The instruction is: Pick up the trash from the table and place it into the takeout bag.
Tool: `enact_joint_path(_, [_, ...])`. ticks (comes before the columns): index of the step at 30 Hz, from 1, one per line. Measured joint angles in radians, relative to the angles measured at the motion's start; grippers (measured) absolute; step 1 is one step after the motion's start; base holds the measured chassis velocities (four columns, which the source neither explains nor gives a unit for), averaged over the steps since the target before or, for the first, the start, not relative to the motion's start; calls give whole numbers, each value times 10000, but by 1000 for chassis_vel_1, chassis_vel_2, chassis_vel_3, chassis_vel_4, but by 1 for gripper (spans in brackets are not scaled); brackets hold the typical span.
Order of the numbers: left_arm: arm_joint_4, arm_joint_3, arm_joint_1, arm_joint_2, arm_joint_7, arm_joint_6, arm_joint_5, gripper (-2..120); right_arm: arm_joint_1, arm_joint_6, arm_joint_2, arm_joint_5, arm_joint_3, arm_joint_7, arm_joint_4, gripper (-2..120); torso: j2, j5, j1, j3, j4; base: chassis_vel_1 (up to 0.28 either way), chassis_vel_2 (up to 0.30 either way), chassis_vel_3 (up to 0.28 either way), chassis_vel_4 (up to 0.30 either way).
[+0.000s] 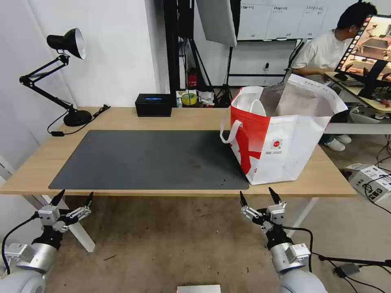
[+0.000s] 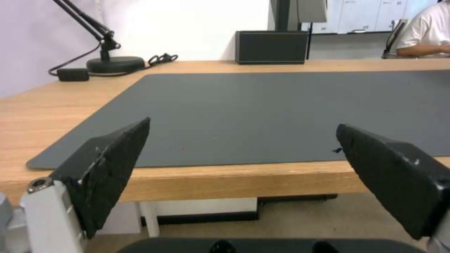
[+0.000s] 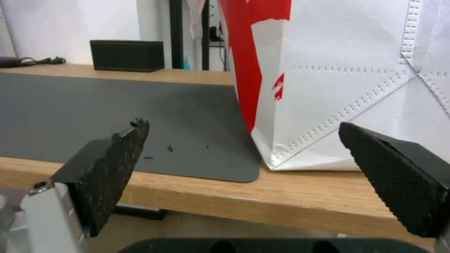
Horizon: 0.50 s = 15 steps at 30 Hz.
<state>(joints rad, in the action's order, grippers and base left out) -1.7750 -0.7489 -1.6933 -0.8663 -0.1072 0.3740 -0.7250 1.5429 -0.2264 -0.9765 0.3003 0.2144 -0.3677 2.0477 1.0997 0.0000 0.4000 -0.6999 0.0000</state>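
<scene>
both claws — left claw, right claw — gape in front of table; takeout bag upright.

A lab or studio workspace: bare concrete floor, softbox on a black stand, desk lamp, monitor desk behind.

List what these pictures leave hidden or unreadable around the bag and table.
- Contents of the takeout bag: head view, hidden by its own walls.
- Print under the bag's logo: head view, too small to read.
- Bag's top: right wrist view, cut off by the picture's edge.
- Table behind the bag: head view, hidden by the bag.
</scene>
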Motion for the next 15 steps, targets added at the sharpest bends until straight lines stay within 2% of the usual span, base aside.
enact_joint_path(15, [0,0,0,0,0,0,0,100,0,-1,0,0,0,0,0,100,0,0,0,0,0,0,0,0,0])
